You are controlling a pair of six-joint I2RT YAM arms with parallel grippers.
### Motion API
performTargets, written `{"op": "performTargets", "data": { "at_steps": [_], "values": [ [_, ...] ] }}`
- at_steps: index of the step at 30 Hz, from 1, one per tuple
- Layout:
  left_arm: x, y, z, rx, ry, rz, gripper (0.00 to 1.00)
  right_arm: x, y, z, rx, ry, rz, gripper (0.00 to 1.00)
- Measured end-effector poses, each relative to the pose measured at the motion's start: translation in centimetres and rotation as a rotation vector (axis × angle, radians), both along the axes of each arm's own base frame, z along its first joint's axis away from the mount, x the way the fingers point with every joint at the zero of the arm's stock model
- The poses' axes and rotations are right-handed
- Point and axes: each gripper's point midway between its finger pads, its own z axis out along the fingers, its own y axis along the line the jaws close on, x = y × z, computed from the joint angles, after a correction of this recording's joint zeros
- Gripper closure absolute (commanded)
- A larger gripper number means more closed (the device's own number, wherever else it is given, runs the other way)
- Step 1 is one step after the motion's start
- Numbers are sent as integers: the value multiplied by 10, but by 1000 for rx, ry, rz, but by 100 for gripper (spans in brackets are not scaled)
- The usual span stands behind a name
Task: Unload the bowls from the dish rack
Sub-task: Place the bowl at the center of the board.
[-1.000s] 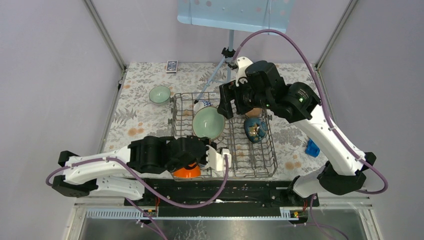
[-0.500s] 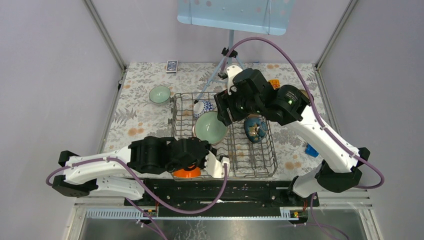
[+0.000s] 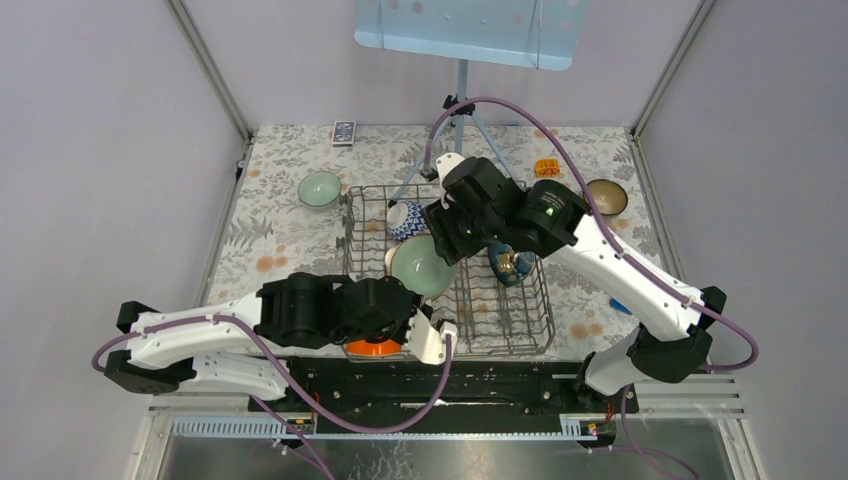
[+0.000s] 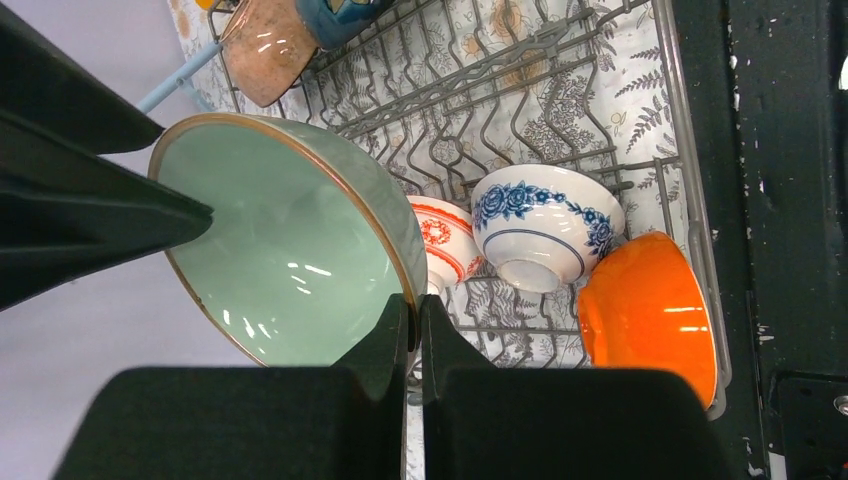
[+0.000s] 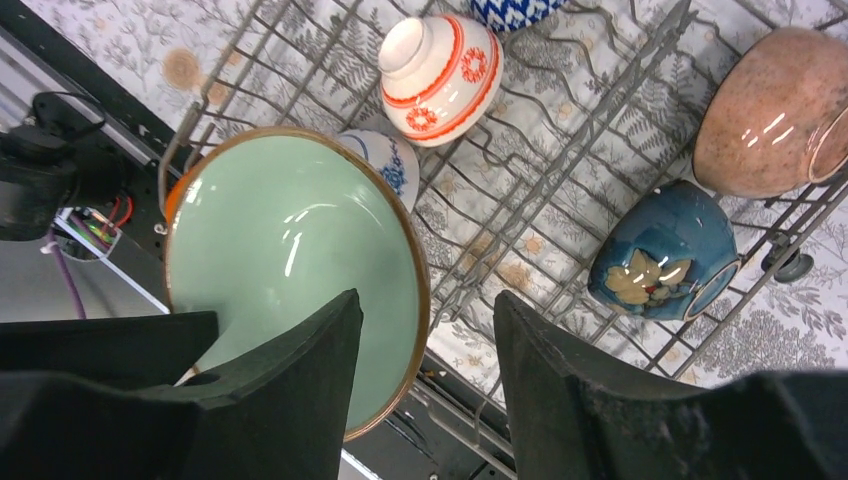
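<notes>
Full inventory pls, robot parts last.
dish rack: 1, grey, table centre
large bowl: 1, pale green, over rack
small bowl: 1, pale green, table left of rack
blue-and-white bowls: 2, in rack
red-and-white bowl: 1, in rack
orange bowl: 1, orange, rack's near-left corner
dark blue bowl: 1, rack right side
speckled bowl: 1, pinkish-brown, rack far side
brown bowl: 1, table right of rack
tripod: 1, blue-grey, behind rack
left gripper: black, shut on large bowl's rim
right gripper: black, open, straddling same rim

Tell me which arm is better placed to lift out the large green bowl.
Left. The left hand is shut on the rim of the large green bowl; the right hand stands open around that rim, not gripping yet.
</notes>
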Motion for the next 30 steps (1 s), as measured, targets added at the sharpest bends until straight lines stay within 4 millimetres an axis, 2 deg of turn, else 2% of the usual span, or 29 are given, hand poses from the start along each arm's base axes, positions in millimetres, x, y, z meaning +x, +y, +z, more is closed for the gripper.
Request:
{"op": "performTargets", "data": {
  "at_steps": [7, 15, 30],
  "values": [
    [-2, -1, -1, -2, 11, -8, 100, -1, -3, -17, -39, 22, -3, 48],
    [-3, 1, -7, 13, 16, -11, 100, 2, 3, -19, -34, 20, -2, 54],
    [-4, 4, -9, 15, 17, -12, 100, -1, 9, -27, -39, 45, 15, 60]
  ]
}}
